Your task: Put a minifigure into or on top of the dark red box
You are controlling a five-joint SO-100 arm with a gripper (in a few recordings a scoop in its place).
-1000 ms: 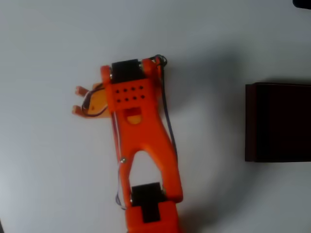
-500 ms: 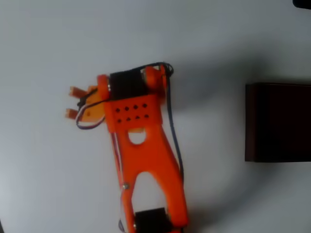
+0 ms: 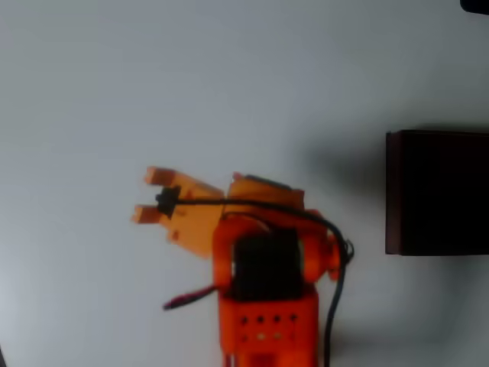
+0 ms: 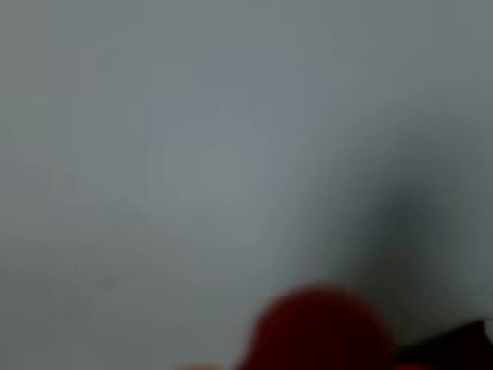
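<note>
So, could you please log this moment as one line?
gripper: at arm's upper end, jaws slightly apart | minifigure: blurred red blob | dark red box: right edge, apart

We see a plain pale grey worktop across the overhead view, with soft shadows on its right half. A small dark shape sits at the far right corner.

The overhead view looks straight down on the pale table, the orange arm rising from its bottom edge. The wrist view sits very close to that same table, blurred, sharing only its bare surface.
</note>
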